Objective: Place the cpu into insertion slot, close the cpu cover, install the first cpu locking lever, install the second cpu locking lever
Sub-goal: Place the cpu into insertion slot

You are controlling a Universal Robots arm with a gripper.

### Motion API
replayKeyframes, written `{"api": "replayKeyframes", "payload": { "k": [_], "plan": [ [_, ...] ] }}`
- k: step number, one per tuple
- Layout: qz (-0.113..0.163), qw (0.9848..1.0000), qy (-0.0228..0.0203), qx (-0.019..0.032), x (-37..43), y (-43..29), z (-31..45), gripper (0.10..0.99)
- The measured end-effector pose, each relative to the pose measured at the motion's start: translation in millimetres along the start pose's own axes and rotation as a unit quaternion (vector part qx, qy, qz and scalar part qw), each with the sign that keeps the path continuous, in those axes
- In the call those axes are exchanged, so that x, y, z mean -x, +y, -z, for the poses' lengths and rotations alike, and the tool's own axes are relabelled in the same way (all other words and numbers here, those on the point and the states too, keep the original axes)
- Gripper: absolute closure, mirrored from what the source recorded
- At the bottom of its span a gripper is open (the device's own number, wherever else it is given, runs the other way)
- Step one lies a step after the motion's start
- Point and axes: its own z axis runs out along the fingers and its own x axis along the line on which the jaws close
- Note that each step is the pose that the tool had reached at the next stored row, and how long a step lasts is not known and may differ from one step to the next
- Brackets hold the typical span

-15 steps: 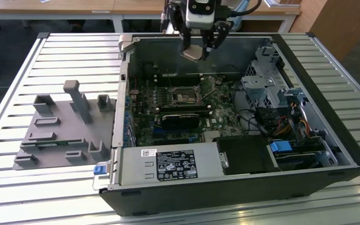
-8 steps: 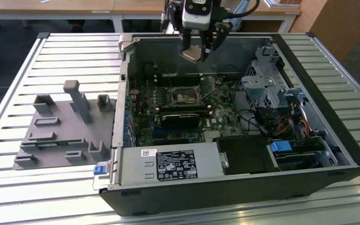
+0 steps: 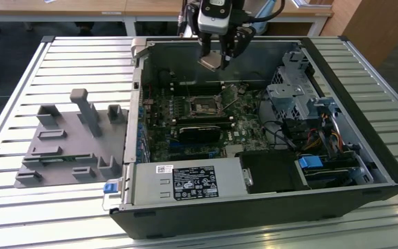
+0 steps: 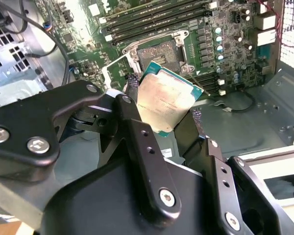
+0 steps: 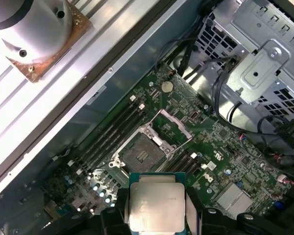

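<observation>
Pincer [image 3: 216, 61] pinched the cpu [image 5: 157, 208] by its edges, suspended above the open, unoccupied insertion slot [image 5: 142, 155] inside the computer case [image 3: 254, 213].

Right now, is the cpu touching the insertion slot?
Apart. In the exterior view the gripper holds the cpu in the air, clearly above the insertion slot, with open space between them.

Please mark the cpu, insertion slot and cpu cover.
Silvery-beige square cpu [image 5: 157, 208]: first wrist view, metal top centre.
Black square insertion slot [image 5: 142, 154]: first wrist view, dark centre.
Thin silvery cpu cover [image 5: 177, 122]: first wrist view, frame bar.
</observation>
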Motion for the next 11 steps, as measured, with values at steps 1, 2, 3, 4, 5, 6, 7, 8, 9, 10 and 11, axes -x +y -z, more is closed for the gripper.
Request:
{"api": "replayKeyframes", "payload": {
  "k": [1,2,3,4,5,6,7,8,9,10,11],
  "plan": [
    [-0.006,1.0,-0.0006,0.0,0.0,0.0,-0.3,0.545],
    [-0.013,0.9999,-0.0011,0.0001,0.0,0.0,-0.6,0.545],
    [-0.019,0.9998,-0.0018,0.0001,0.0,-0.1,-0.9,0.545],
    [-0.026,0.9997,-0.0023,0.0003,0.0,-0.1,-1.2,0.545],
    [-0.032,0.9995,-0.0029,0.0004,0.0,-0.1,-1.5,0.545],
    [-0.039,0.9992,-0.0034,0.0004,0.0,-0.1,-1.8,0.545],
    [-0.045,0.999,-0.0041,0.0004,0.0,-0.1,-2.1,0.545],
    [-0.05,0.9987,-0.0046,0.0003,0.1,-0.2,-2.3,0.545],
    [-0.054,0.9985,-0.0052,0.0003,0.1,-0.2,-2.6,0.545],
    [-0.058,0.9983,-0.0059,0.0,0.1,-0.2,-2.8,0.545],
    [-0.062,0.9981,-0.0066,-0.0003,0.1,-0.2,-3.0,0.545]
  ]
}}
